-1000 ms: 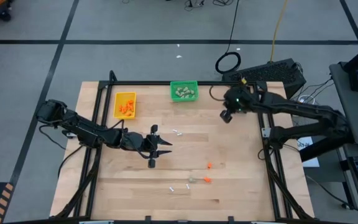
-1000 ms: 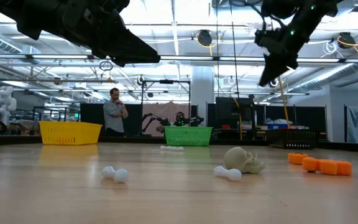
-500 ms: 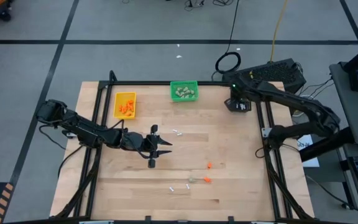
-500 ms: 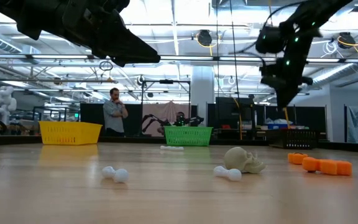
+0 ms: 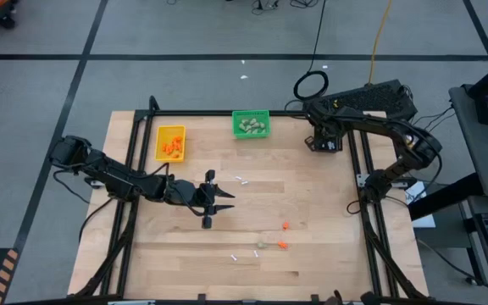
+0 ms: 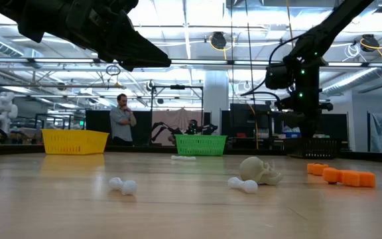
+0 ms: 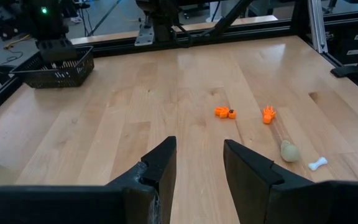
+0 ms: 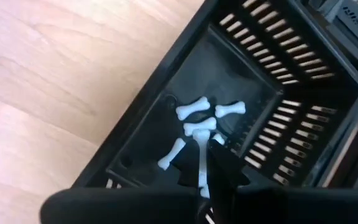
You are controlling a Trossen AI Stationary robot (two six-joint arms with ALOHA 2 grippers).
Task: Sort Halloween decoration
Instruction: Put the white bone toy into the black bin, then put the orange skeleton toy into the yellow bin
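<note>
- Over the last second the right gripper (image 5: 323, 144) has swung across the far right side of the table and now hangs right above the black slotted plastic bin (image 8: 272, 93).
- Its jaws are pressed together on a thin white bone stick (image 8: 202, 158), which pokes out past the tips, pointing down into the bin.
- Just below those jaws, five more little white bones (image 8: 199, 123) lie on the bin's floor.
- I think it will let go next, so this bone lands with the others.
- On the other side, the left gripper (image 5: 213, 200) has not moved at all. It floats above the middle of the wooden table (image 5: 312, 254).
- Its jaws stand a little apart and hold nothing.
- Ahead of those open jaws lie two bright orange bits (image 7: 225, 112), a beige-grey lump like a tiny skull (image 7: 288, 150) and a small white bone (image 7: 317, 163).
- More white bones (image 5: 242, 180) lie on the wood just beyond the left jaws.
- Far behind them stand the yellow plastic bin (image 5: 170, 142), with orange bits in it, and the green plastic bin (image 5: 251, 124), with grey lumps in it.
- So some sorting is done, but several pieces wait on the table.
</note>
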